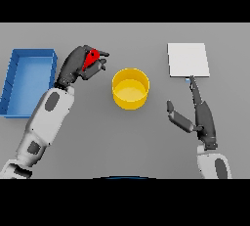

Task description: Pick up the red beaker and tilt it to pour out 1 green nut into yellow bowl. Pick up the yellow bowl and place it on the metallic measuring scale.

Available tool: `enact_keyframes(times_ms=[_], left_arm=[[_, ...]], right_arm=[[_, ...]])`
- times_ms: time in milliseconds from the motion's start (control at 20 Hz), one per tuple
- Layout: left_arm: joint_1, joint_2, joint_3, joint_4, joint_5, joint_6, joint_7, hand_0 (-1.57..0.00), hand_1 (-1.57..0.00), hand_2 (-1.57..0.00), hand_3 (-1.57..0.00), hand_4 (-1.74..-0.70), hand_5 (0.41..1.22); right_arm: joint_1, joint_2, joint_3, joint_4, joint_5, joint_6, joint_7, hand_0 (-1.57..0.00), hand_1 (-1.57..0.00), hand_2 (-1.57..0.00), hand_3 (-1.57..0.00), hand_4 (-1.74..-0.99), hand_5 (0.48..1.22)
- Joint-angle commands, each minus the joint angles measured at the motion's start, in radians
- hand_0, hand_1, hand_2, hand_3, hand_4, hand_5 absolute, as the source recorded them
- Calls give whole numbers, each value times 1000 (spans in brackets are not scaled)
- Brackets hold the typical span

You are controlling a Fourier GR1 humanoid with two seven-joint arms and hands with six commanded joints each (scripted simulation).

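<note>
A: Where is the small red plastic beaker (91,58) now?

B: I have it in my left hand (78,66), fingers curled round it, raised just left of the round yellow bowl (130,88) and not yet over its rim. I judge the pour needs a shift rightward, mouth tipped toward the bowl.

A: And the other side?

B: My right hand (197,112) rests with fingers straight, thumb spread, pointing at the flat pale metallic measuring scale (188,59); it is nearer the scale
</note>
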Motion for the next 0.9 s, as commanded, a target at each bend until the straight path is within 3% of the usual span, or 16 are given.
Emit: enact_keyframes(times_ms=[0,250,400,550,650,700,850], left_arm=[[-15,14,-15,0,-17,-4,25,-1566,-1566,-1566,-1564,-1734,1114],[-103,83,-191,33,-219,-11,120,-1569,-1569,-1569,-1569,-1739,1132],[-158,113,-297,59,-323,-46,141,-1570,-1570,-1570,-1570,-1740,1161],[-223,130,-367,97,-397,-68,140,-1571,-1571,-1571,-1570,-1740,1190],[-252,153,-412,101,-432,-109,118,-1571,-1571,-1571,-1571,-1649,1201],[-273,152,-437,101,-451,-129,123,-1571,-1571,-1571,-1571,-1666,1205],[-336,163,-520,125,-501,-214,99,-1571,-1571,-1571,-1327,-1695,1213]], right_arm=[[4,7,6,-1,3,-3,-6,1,1,1,1,-1254,680],[9,18,10,-8,-4,0,-1,1,1,1,1,-1255,689],[2,8,-1,2,-13,6,-2,1,1,1,1,-1267,698],[8,13,8,-18,-8,6,-7,1,1,1,1,-1274,704],[4,17,7,-17,-8,2,-1,1,1,1,1,-1284,705],[18,15,4,-15,-20,9,-15,1,1,1,1,-1283,702],[7,35,-3,-1,-35,0,-13,1,1,1,1,-1288,685]])
